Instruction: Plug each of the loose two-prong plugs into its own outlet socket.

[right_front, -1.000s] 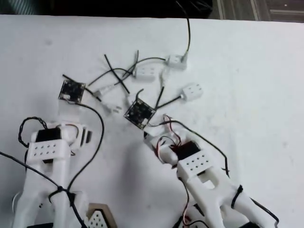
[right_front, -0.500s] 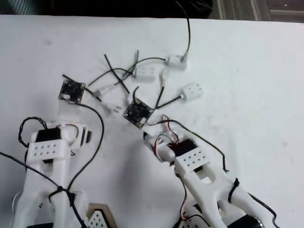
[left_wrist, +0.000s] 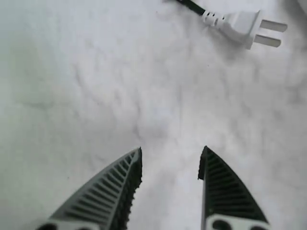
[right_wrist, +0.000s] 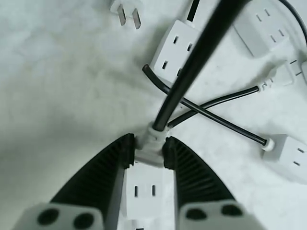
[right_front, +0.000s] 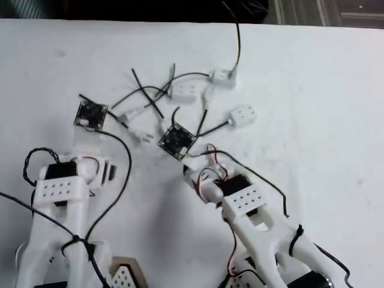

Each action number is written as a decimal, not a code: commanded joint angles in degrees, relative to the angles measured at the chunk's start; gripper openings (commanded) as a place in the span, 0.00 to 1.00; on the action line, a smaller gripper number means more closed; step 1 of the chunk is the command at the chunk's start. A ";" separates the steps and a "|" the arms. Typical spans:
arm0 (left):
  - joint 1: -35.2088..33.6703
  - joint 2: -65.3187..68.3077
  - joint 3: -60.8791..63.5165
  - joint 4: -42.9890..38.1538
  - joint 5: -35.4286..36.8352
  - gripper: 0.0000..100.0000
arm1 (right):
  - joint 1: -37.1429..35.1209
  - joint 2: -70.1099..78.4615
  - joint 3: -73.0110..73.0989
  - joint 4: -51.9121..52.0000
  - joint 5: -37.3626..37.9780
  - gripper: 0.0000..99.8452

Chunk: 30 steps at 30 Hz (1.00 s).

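My right gripper (right_wrist: 147,143) is pinching a small white plug by its two sides. The jaws are pressing on it just beside the place where its black cord (right_wrist: 196,62) is leaving the body. The two slots of a socket block on the table are facing up toward my wrist, lying open below the jaws with nothing plugged in them. The cord is running away from the jaws and crossing over a second socket block (right_wrist: 170,52), which is lying on the table (right_wrist: 57,86) a little farther out. Beyond that, a loose plug (right_wrist: 125,10) is lying with its two prongs pointing toward my jaws, well apart from the plug I am holding.

My left gripper (left_wrist: 171,151) is hanging over bare table with the jaws spread and nothing between them. Another two-prong plug (left_wrist: 242,26) is lying ahead of these jaws and off to one side, not touching them.

I am judging that I am at the holding step: one plug is gripped, and no socket is held. The next move is asking my right gripper to carry its plug over to a socket. Then it is asking to bring the prongs in line with the slots. I am thinking the crossing cords may be pulling on things during this.
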 commanded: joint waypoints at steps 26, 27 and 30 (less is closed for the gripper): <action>-0.22 -1.19 -0.26 -0.88 -0.09 0.21 | -1.54 13.05 -5.45 5.14 7.82 0.02; -0.22 -1.19 -0.26 -0.88 -0.09 0.21 | -1.54 13.05 -5.45 5.14 7.82 0.02; -0.22 -1.19 0.35 -2.20 -0.09 0.21 | -0.48 13.05 -5.63 5.14 7.82 0.02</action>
